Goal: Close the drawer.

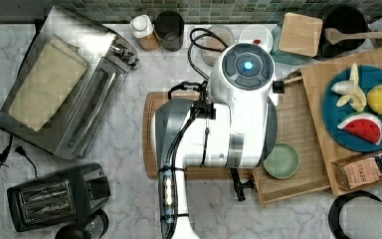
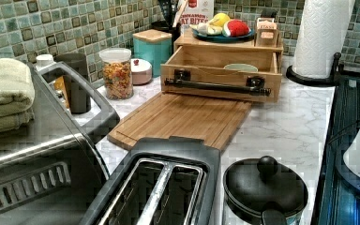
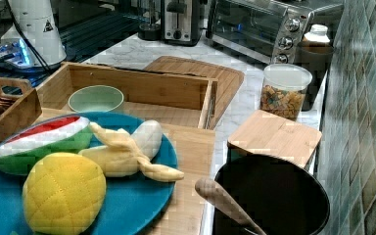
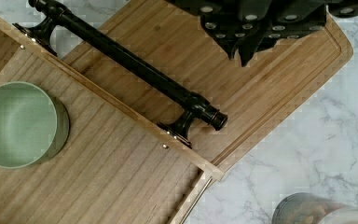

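At 3 o'clock in the top view, the drawer (image 1: 298,149) is seen pulled out over the desk (image 1: 124,149), its handle end hidden under the arm.

Left view: light bamboo, raised rims, long black bar handle (image 2: 215,86) across the front; a green bowl (image 2: 240,67) is held inside.

Right view: drawer stands open before the cutting board (image 3: 200,73).

Wrist view: the hand (image 4: 256,28) hangs over the board, handle toward 10 o'clock, bar lying crosswise; whether clenched or released cannot be told.
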Action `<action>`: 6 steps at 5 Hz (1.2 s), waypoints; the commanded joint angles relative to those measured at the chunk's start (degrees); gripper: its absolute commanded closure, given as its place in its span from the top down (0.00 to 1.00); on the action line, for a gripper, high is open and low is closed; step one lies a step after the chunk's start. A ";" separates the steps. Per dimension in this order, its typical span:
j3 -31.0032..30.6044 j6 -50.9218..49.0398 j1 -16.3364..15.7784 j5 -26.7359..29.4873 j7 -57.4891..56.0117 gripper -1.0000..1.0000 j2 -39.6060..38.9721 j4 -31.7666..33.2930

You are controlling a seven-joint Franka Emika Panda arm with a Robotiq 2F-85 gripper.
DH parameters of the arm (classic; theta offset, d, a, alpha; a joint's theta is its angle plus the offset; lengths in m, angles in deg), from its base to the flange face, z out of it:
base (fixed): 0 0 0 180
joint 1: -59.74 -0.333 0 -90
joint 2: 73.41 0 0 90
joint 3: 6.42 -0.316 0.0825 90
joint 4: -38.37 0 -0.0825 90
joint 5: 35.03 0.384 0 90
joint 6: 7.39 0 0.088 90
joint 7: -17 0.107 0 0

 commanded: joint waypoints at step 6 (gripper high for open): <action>-7.08 24.30 -5.05 4.37 -20.32 0.00 9.94 22.98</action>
